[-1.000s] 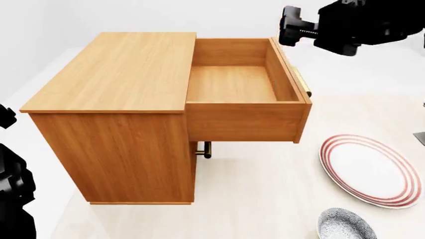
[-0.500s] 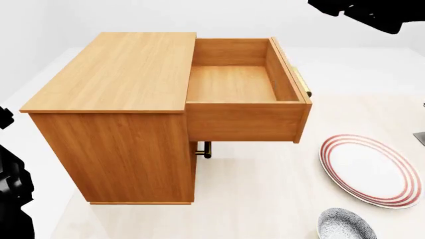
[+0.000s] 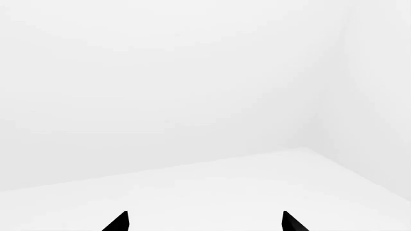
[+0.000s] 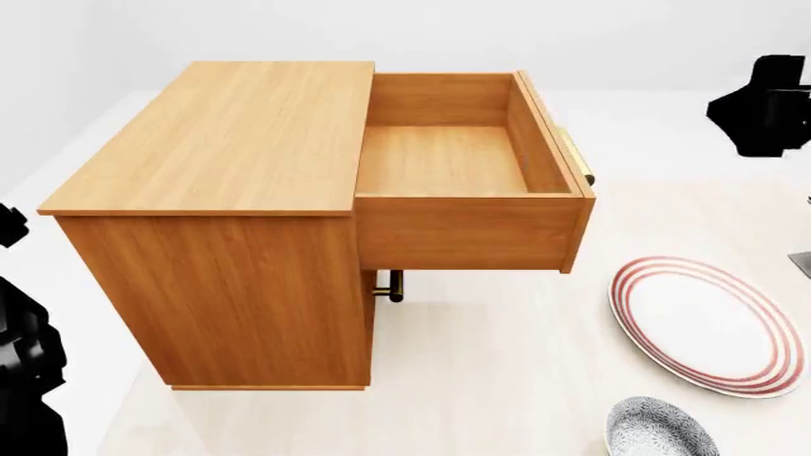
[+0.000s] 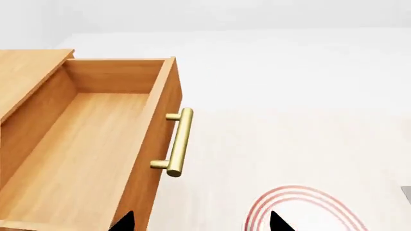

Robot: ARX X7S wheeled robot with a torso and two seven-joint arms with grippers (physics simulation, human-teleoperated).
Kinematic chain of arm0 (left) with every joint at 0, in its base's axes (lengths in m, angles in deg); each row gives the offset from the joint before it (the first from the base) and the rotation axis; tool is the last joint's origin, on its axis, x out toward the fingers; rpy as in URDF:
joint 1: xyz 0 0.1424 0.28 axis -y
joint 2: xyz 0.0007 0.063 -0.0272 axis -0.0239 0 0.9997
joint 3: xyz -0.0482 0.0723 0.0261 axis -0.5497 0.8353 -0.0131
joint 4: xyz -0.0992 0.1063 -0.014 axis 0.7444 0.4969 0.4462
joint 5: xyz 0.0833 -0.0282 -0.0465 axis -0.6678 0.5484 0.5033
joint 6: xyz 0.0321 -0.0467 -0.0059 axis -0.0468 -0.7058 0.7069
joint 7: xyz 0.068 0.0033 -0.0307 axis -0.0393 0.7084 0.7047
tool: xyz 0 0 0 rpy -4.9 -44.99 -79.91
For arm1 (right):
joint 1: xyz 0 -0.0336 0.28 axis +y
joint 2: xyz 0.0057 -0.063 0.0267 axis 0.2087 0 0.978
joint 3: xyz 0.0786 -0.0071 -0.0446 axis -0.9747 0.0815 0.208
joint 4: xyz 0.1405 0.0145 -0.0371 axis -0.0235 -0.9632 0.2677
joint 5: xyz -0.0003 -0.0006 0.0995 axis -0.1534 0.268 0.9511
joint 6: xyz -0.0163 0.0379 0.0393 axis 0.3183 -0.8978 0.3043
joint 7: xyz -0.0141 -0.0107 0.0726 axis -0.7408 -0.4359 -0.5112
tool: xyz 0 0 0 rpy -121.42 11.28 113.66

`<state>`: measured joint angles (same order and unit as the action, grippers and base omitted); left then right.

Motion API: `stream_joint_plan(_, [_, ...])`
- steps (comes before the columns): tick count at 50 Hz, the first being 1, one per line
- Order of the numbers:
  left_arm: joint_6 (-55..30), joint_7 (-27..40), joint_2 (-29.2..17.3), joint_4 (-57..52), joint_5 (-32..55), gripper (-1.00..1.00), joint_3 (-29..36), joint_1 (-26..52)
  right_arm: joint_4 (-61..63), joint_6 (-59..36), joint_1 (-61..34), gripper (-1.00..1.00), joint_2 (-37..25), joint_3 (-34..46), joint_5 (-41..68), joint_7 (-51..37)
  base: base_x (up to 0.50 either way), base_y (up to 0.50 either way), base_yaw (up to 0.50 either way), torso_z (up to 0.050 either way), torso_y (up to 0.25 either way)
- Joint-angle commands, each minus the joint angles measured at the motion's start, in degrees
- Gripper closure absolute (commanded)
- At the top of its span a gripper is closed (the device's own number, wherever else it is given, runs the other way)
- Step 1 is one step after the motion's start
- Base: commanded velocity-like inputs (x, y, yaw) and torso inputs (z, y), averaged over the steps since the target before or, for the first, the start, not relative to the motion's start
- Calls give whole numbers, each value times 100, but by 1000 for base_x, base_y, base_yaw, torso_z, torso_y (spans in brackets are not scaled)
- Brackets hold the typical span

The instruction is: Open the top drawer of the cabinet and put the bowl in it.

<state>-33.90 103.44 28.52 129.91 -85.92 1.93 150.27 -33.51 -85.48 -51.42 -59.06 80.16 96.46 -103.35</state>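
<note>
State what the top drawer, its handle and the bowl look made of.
Top drawer: orange-brown wood, visible grain, satin finish. Handle: brass-like metal, smooth yellow sheen. Bowl: probably glazed ceramic, blue-and-white speckled outside, pale inside; the render leaves this open.

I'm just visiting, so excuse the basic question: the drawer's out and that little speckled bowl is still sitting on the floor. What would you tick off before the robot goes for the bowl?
1. Top drawer pulled out far enough: ok, its whole floor shows.
2. Drawer empty: ok, only bare wood inside in the head and right wrist views.
3. Right gripper free: ok, its fingertips stand apart with nothing between them, clear of the brass handle.
4. Bowl upright and reachable: cannot tell fully; it sits upright but is cut off by the head view's lower edge.
5. Plate out of the way: ok, it lies apart from the bowl.
6. Left gripper free: ok, open, facing blank space.
</note>
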Motion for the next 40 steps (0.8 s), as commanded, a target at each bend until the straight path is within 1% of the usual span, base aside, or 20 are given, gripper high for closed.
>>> stream_joint_plan(1, [8, -3, 11, 0, -4, -100, -3, -20, 683, 16, 717, -100, -686, -18, -297, -340, 0, 0, 0, 0, 0])
stream_joint_plan(6, [8, 1, 14, 0, -7, -100, 2, -21, 878, 278, 1059, -100, -864, 82, -343, -277, 0, 0, 0, 0, 0])
stream_joint_plan(16, [6, 14, 24, 0, -11, -100, 13, -35, 1007, 398, 1497, -100, -1120, 291, -530, -45, 0, 0, 0, 0, 0])
stream_joint_plan(33, [17, 4, 32, 1, -1, -100, -1, -69, 1043, 1060, 2506, -100, -1152, 783, -946, 115, 0, 0, 0, 0, 0])
stream_joint_plan(40, [9, 17, 32, 1, -11, -100, 10, -52, 1076, 911, 2610, -100, -1195, 877, -1043, 298, 0, 0, 0, 0, 0])
